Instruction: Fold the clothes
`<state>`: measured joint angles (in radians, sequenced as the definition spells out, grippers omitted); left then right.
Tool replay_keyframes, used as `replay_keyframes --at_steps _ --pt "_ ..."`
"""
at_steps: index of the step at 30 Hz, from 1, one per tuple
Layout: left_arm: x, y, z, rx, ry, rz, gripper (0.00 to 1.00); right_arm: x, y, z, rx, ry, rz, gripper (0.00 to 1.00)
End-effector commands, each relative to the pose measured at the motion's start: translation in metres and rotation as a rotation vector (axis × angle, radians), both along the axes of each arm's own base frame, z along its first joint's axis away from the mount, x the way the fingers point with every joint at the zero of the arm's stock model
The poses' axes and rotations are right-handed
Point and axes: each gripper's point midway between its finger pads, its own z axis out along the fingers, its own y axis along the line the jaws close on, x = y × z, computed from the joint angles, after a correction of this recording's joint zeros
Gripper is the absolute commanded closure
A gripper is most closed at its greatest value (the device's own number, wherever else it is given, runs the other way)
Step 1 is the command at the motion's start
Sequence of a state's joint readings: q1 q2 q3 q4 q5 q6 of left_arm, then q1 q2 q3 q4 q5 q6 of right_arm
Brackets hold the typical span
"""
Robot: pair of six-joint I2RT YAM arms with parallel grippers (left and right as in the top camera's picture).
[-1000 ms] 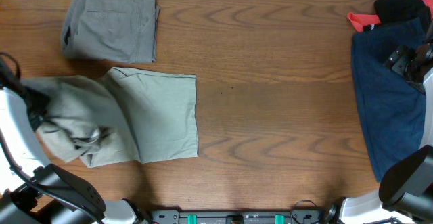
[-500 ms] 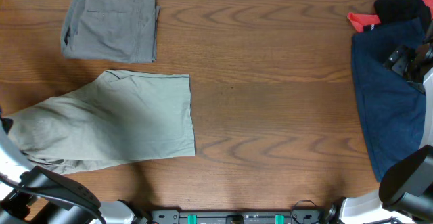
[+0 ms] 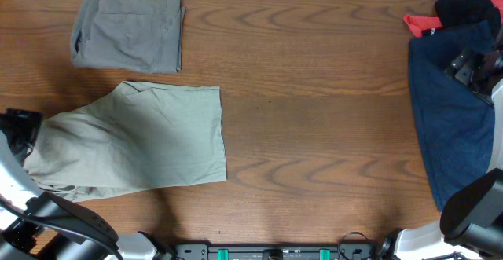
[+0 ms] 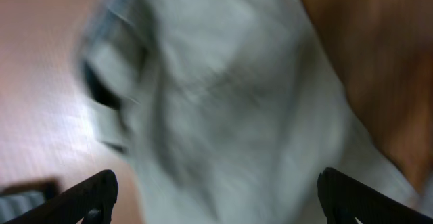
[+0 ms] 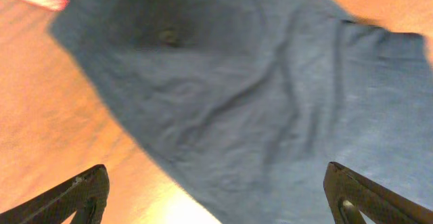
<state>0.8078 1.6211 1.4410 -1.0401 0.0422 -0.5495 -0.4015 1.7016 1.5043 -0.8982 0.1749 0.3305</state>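
The light khaki-beige shorts (image 3: pixel 149 142) lie spread flat on the left half of the wooden table (image 3: pixel 314 134). Their straight right edge faces the table's middle, and their left end narrows toward the table's left edge. In the blurred left wrist view the same cloth (image 4: pixel 230 102) fills most of the picture.

The left gripper (image 4: pixel 216 197) hangs over that cloth. Its two fingertips (image 4: pixel 101 190) stand wide apart at the lower corners of the view and clasp nothing: it is released. From overhead it sits at the narrow left end of the shorts (image 3: pixel 17 130).

A grey-olive pair (image 3: pixel 130 28) lies folded at the far left corner, just beyond the khaki pair and apart from it.

The dark navy pair (image 3: pixel 448 126) is spread along the right edge, well apart from the others. The right gripper (image 5: pixel 216 197) is above it with jaws wide and nothing between them. Beyond the navy cloth, in the far right corner, lie a red garment (image 3: pixel 420 23) and a black one (image 3: pixel 468 7).
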Motion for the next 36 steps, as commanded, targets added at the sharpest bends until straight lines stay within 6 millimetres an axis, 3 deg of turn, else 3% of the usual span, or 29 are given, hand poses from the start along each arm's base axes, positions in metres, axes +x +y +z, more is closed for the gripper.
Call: replay_keyframes --at_steps 1,5,8,12,15,17,25,31,36 --pt "0.028 -0.027 0.015 -0.096 -0.150 -0.092 0.05 0.021 0.040 0.000 0.217 -0.097 0.108 0.01" --pt "0.035 -0.035 0.015 -0.095 -0.148 -0.152 0.05 0.037 0.121 0.018 0.629 -0.238 0.322 0.01" --pt "0.039 -0.044 0.014 -0.102 -0.142 -0.182 0.02 0.045 0.170 0.029 0.775 -0.289 0.468 0.06" --pt "0.043 -0.054 0.014 -0.117 -0.136 -0.211 0.02 0.042 0.233 0.010 0.729 -0.177 0.589 0.09" --pt "0.044 -0.061 0.012 -0.128 -0.126 -0.226 0.02 0.033 0.301 -0.003 0.700 -0.088 0.752 0.08" --pt "0.044 -0.065 0.011 -0.136 -0.118 -0.232 0.02 0.024 0.345 -0.018 0.655 -0.022 0.819 0.07" --pt "0.035 -0.073 0.006 -0.171 -0.083 -0.230 0.02 -0.027 0.474 -0.085 0.574 0.168 0.985 0.08" --pt "0.032 -0.075 0.005 -0.183 -0.072 -0.229 0.02 -0.063 0.523 -0.118 0.630 0.266 1.059 0.16" --pt "0.032 -0.075 0.005 -0.184 -0.071 -0.228 0.02 -0.089 0.544 -0.131 0.663 0.330 1.113 0.16"
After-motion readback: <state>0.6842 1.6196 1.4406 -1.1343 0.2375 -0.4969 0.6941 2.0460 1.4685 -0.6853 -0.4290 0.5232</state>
